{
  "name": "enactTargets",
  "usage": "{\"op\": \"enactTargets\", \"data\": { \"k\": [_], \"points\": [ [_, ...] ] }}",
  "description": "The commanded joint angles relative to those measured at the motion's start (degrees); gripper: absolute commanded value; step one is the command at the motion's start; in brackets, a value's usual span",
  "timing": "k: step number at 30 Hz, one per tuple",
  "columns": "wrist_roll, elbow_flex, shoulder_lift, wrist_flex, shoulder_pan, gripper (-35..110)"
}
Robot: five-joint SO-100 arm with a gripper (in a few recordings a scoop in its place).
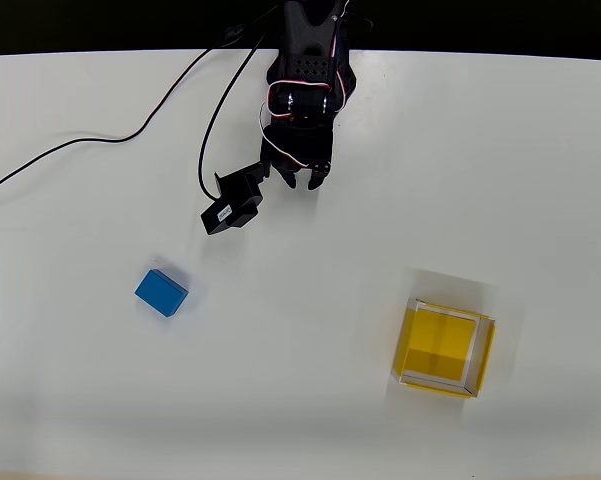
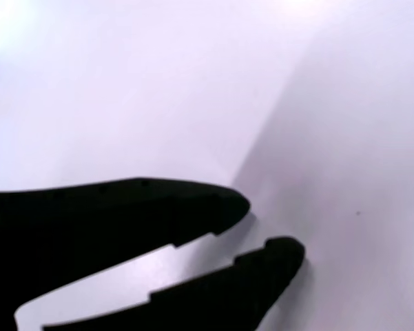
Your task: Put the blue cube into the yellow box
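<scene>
In the overhead view the blue cube (image 1: 161, 292) lies on the white table at the left, slightly rotated. The yellow box (image 1: 444, 350), open-topped with a pale rim, stands at the lower right. My black gripper (image 1: 302, 182) hangs near the table's far edge at top centre, well apart from both, with the cube to its lower left. The wrist view has its two dark fingers over bare white table; the gripper (image 2: 265, 231) is open by a narrow gap with nothing between the fingers.
A black cable (image 1: 100, 140) runs across the table's upper left to the arm. The wrist camera block (image 1: 232, 205) sticks out to the left of the gripper. The table's far edge meets a dark background at the top.
</scene>
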Motion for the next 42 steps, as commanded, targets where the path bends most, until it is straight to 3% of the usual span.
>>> {"op": "enactTargets", "data": {
  "k": [1, 15, 22, 25, 29, 34, 42],
  "points": [
    [-0.7, 1.6, 1.6, 0.9, 0.0, 17],
    [-3.1, 1.6, 1.4, 0.8, 0.5, 15],
    [-8.1, -0.1, -1.2, -18.0, 14.7, 22],
    [-6.3, -4.0, -9.6, -30.1, 19.9, 28],
    [-3.9, -12.2, -22.0, -38.1, 25.7, 37],
    [-5.4, -23.1, -38.9, -43.0, 31.0, 48],
    [-4.4, -41.2, -62.5, -48.2, 36.2, 54]
  ]
}}
